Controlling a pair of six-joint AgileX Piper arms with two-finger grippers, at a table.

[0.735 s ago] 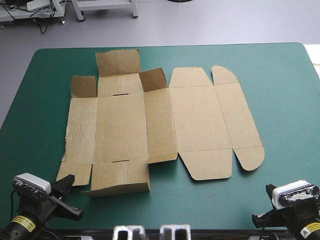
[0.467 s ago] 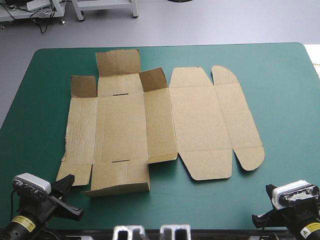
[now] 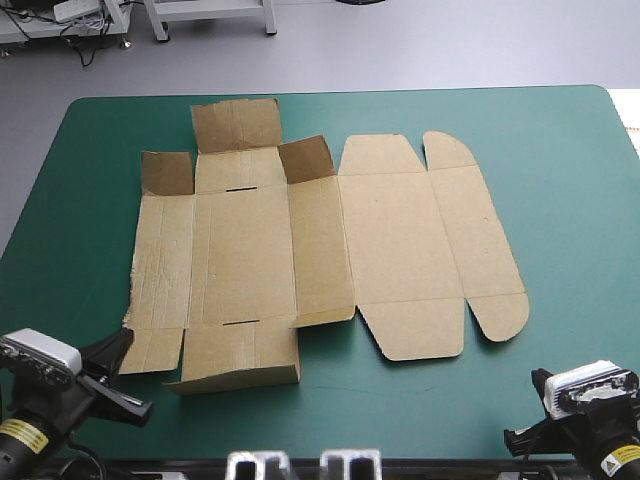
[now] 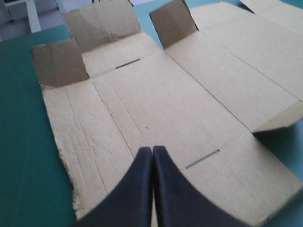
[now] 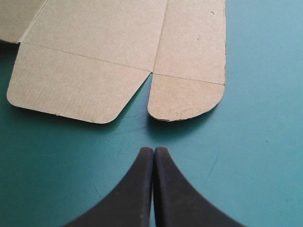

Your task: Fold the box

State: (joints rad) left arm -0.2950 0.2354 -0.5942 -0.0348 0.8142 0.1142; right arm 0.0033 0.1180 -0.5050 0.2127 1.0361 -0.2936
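Observation:
The brown box [image 3: 300, 240] lies as a cut sheet, mostly flat, in the middle of the teal-green table. At its far left, one large flap [image 3: 236, 124] and two small flaps [image 3: 167, 172] [image 3: 306, 158] stand partly raised. My left gripper [image 3: 118, 350] is shut at the near left corner, with its tip over the sheet's near edge. In the left wrist view the left gripper [image 4: 152, 149] points across the box [image 4: 165, 94] toward the raised flaps. My right gripper [image 3: 512, 438] is shut at the near right. In the right wrist view the right gripper [image 5: 154, 150] sits a short way from the box's rounded flaps [image 5: 187, 97] and touches nothing.
The bare teal-green cover [image 3: 570, 220] runs right of the sheet and along the near edge between the two grippers. One near corner of a middle panel [image 3: 325, 316] is slightly lifted. A pale object [image 3: 630, 115] shows past the table's right edge.
My left arm has drawn back to the left and risen a little. The box and my right arm have not moved.

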